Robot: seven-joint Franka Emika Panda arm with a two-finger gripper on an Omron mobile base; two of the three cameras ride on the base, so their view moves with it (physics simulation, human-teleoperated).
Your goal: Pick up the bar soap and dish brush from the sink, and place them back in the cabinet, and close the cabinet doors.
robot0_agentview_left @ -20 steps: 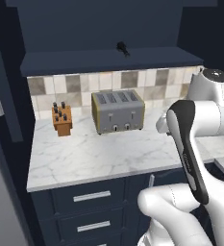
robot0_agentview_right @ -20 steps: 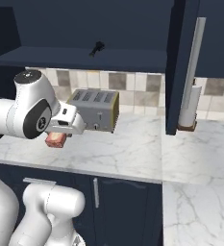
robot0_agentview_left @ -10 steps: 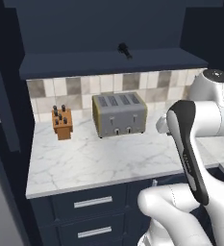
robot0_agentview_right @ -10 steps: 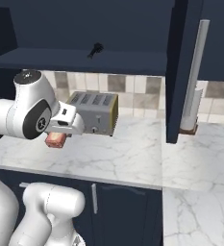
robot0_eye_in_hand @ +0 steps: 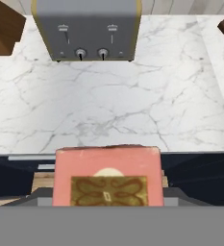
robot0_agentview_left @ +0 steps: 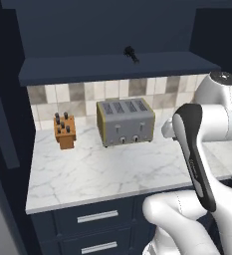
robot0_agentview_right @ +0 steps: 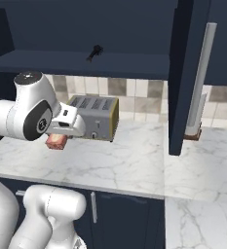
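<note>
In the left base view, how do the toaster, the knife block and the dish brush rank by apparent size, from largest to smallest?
1. Toaster, clearly largest.
2. Knife block.
3. Dish brush, smallest; it lies farther back on the cabinet shelf, so distance shrinks it somewhat.

White marble counter, beige-grey tiled backsplash, navy drawers, steel toaster, knife block.
</note>
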